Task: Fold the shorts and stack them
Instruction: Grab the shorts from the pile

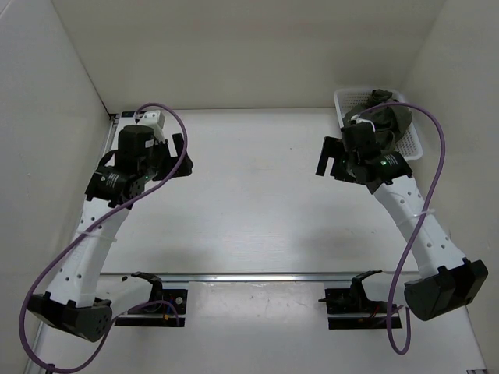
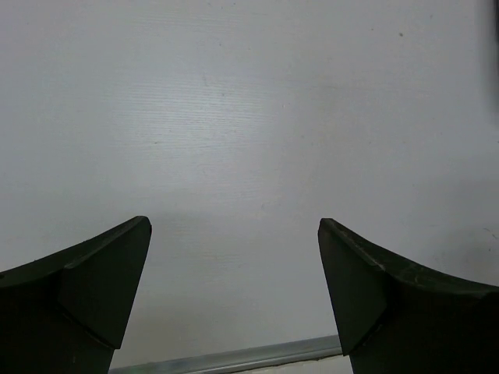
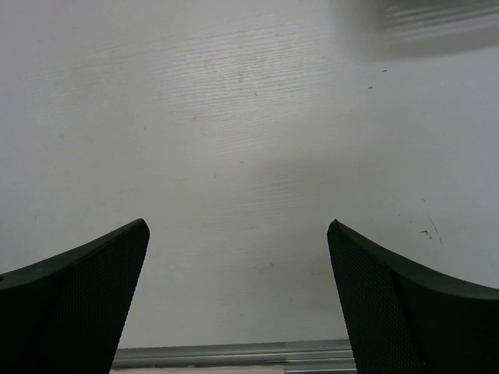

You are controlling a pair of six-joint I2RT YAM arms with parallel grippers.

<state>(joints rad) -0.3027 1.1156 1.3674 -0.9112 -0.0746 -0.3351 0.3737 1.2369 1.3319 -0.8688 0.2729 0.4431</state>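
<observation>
The dark olive-green shorts (image 1: 394, 117) lie bunched in a white mesh basket (image 1: 344, 100) at the table's back right corner, partly hidden by my right wrist. My right gripper (image 1: 326, 156) is open and empty, held over the bare table just left of the basket. Its wrist view shows only white table between the spread fingers (image 3: 238, 234). My left gripper (image 1: 182, 158) is open and empty over the back left of the table. Its wrist view (image 2: 234, 234) also shows only bare table. The drawstring does not show.
White walls close in the table on the left, back and right. A metal rail (image 1: 249, 275) runs across the near edge in front of the arm bases and also shows in the left wrist view (image 2: 234, 358) and the right wrist view (image 3: 234, 354).
</observation>
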